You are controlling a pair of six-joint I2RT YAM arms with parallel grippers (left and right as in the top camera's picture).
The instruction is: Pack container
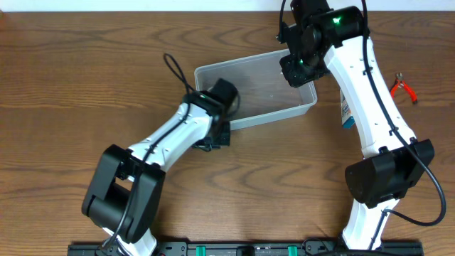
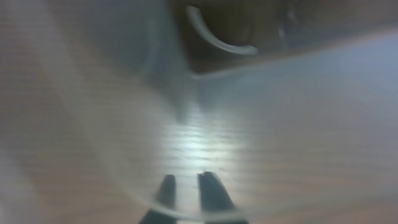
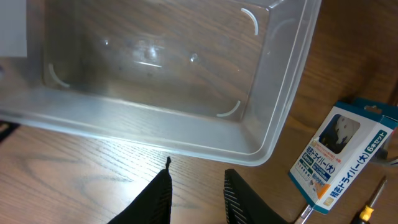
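Table: brown wood grain; bore everything noted below.
Left arm: reached from the near-left base toward the container's near-left corner.
Left gripper: found closed, the two dark fingers almost together. Sat hard up against translucent plastic, with the wrist view badly blurred. Could not tell whether any of the wall was pinched between the fingers.
Container: lay near the middle of the table, toward the far side, skewed so that the right end sat farther back. Clear, rimmed and round-cornered, with the wood grain showing through the floor.
Right arm: white; ran from the near-right base back to the container's right end.
Right gripper: jaws stood parted and held nothing. Fingertips were seen against bare table just outside the rim, near the corner closest to the box.
Blue-and-white box: lay flat on the table just right of the container, apart from it. Was partly hidden under the right arm in the overhead view.
Red-handled pliers: lay far right, well apart from the container.
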